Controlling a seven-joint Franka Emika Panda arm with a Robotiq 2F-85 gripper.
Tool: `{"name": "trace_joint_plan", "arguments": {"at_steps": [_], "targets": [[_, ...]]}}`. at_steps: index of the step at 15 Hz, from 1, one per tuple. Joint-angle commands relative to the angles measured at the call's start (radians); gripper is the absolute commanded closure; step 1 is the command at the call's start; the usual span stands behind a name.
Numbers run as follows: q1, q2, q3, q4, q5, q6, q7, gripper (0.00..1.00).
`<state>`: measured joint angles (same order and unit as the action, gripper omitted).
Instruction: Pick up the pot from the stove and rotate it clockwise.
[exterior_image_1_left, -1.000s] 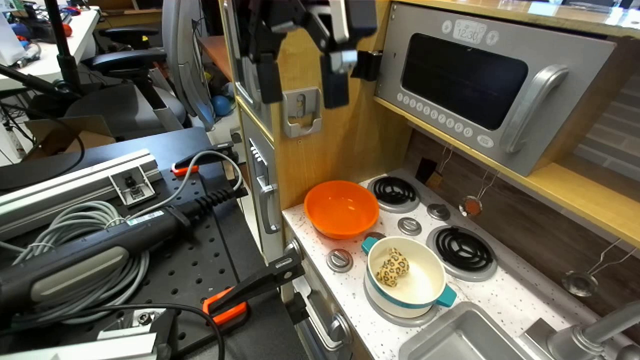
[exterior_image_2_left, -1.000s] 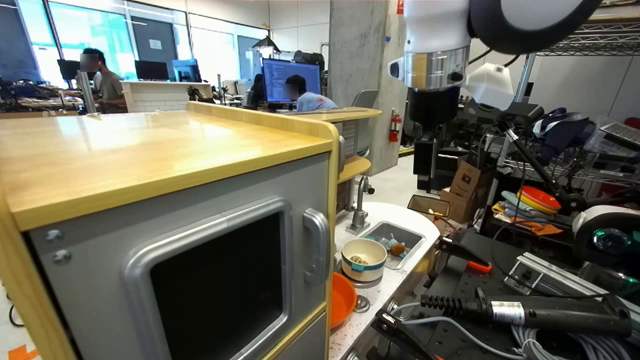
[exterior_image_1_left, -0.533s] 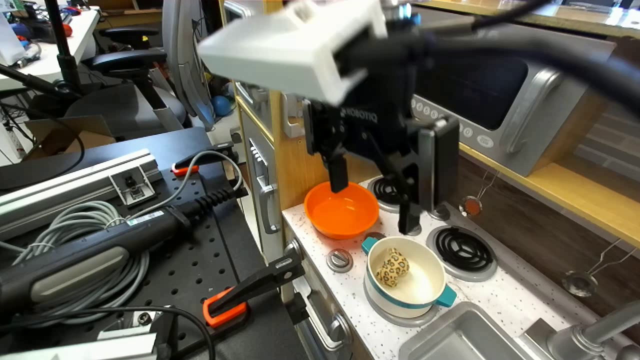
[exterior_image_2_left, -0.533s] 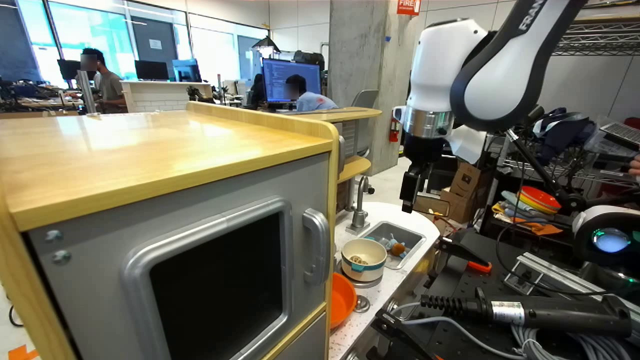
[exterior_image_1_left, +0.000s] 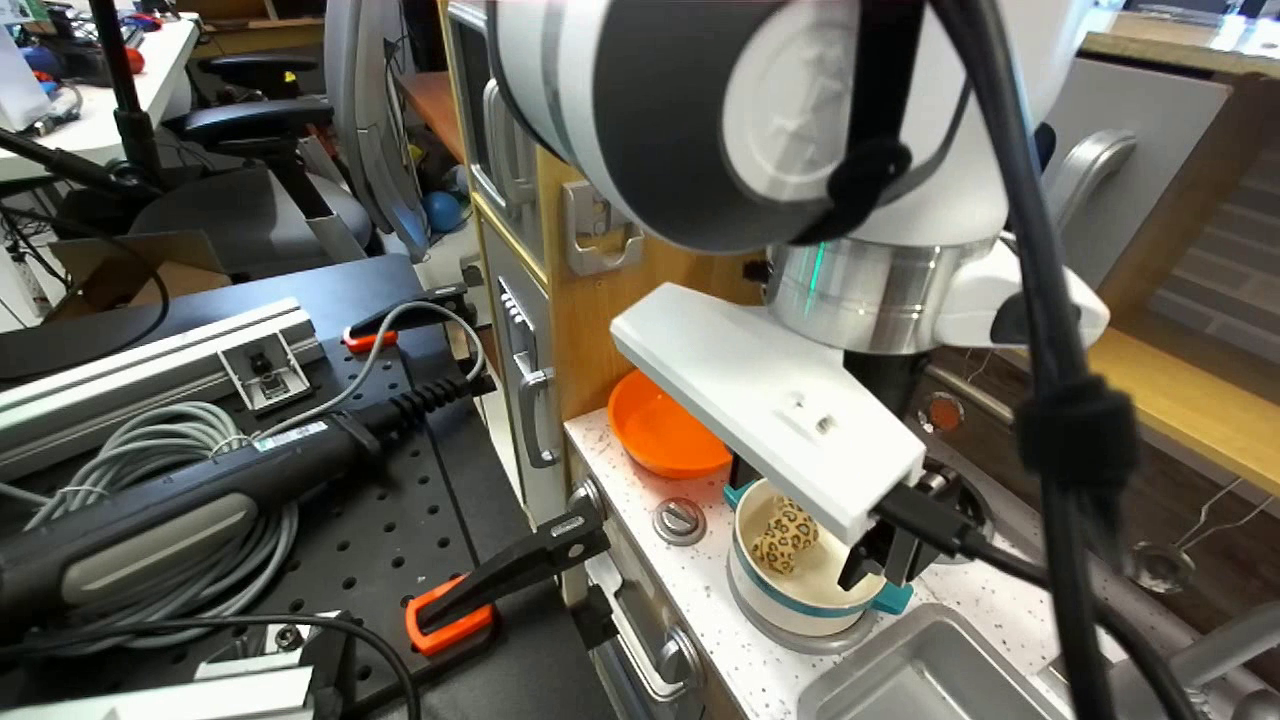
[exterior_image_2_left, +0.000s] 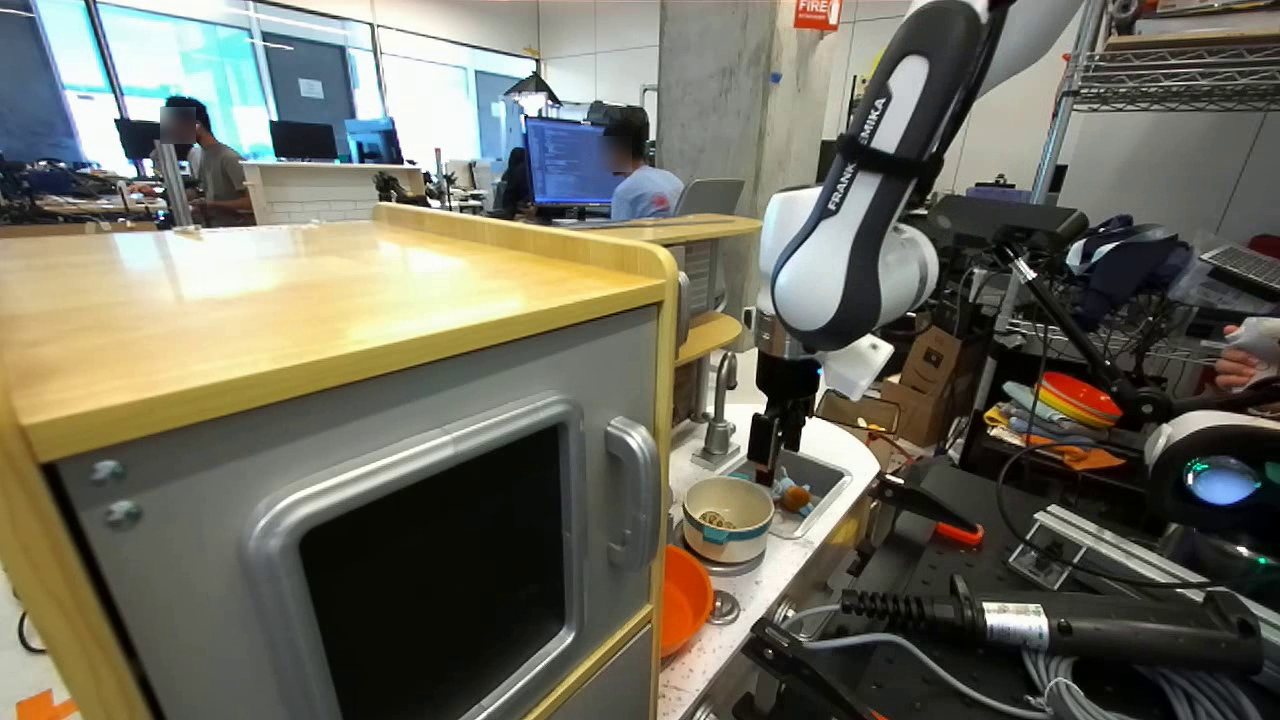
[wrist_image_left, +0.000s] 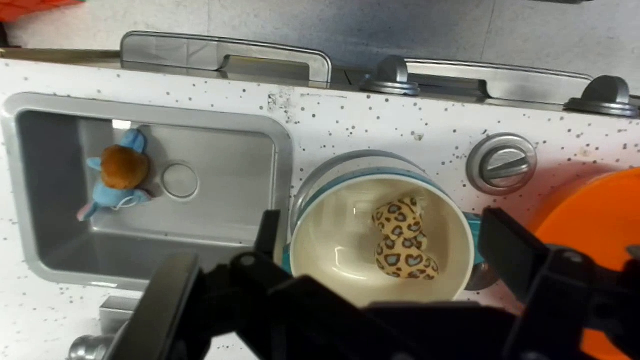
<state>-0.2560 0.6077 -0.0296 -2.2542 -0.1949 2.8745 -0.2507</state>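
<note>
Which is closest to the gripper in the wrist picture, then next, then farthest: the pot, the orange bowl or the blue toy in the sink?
1. The pot: in the middle, seen between the sides of the open gripper.
2. The orange bowl: at the picture's right edge, partly hidden by the gripper.
3. The blue toy: over on the picture's left, in the sink.

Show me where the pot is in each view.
In an exterior view: pot low, right of centre; orange bowl above left.
In an exterior view: pot below and right of centre; orange bowl below left.
In the wrist view: pot just below and right of centre; orange bowl right of it.
Shared landmark: orange bowl.
</note>
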Motion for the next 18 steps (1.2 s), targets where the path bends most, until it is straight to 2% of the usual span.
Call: {"name": "trace_joint_plan", "arguments": {"at_steps": [1, 3, 6, 12, 15, 18], "targets": [[-0.064, 0.120, 0.063, 0.164, 0.062, -0.096, -0.089, 0.00], [-0.061, 0.158, 0.059, 0.215, 0.051, -0.127, -0.119, 0.00], [-0.021, 0.187, 0.020, 0.249, 0.000, -0.145, -0.156, 0.00], [0.005, 0.217, -0.002, 0.256, -0.059, -0.142, -0.211, 0.00], [0.030, 0.228, -0.022, 0.252, -0.119, -0.138, -0.234, 0.00], [0.083, 0.243, -0.060, 0.248, -0.206, -0.139, -0.252, 0.00]]}}
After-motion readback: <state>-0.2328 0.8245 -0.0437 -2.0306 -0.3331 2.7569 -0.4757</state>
